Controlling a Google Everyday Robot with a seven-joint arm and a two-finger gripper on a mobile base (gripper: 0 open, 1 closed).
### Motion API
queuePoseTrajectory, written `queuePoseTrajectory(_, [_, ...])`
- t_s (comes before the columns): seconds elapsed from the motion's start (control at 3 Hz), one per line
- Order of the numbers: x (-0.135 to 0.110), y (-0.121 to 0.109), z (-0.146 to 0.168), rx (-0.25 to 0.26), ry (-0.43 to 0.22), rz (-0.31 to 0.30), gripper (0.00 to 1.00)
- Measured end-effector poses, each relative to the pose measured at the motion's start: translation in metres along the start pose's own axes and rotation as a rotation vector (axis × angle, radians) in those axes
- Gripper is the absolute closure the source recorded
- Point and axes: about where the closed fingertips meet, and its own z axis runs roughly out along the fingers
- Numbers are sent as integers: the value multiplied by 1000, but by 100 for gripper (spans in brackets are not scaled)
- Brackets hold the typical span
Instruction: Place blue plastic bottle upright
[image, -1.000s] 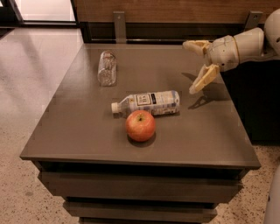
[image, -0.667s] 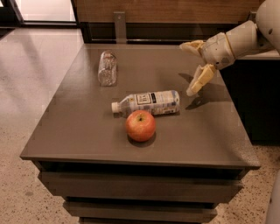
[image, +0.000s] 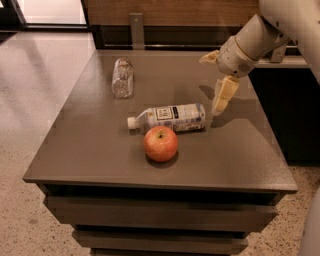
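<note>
The blue plastic bottle (image: 172, 118) lies on its side in the middle of the grey table (image: 90, 145), white cap pointing left, printed label facing up. My gripper (image: 215, 79) hangs just right of the bottle's base, a little above the table. It is open and empty, one pale finger (image: 222, 95) pointing down near the base, the other (image: 208, 58) farther back.
A red apple (image: 160, 143) sits right in front of the bottle, nearly touching it. A label-less crinkled clear bottle (image: 122, 77) lies at the back left. A dark cabinet stands right of the table, and a wood wall runs behind it.
My gripper has moved left and a little lower, closer to the bottle's base. The bottle, apple and crinkled bottle have not moved.
</note>
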Motion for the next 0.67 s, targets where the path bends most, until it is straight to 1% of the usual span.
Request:
queuePoseTrajectory(0.33, [6,1,-1,-16,105,0,0])
queuePoseTrajectory(0.67, [7,0,0,-15,114,0,0])
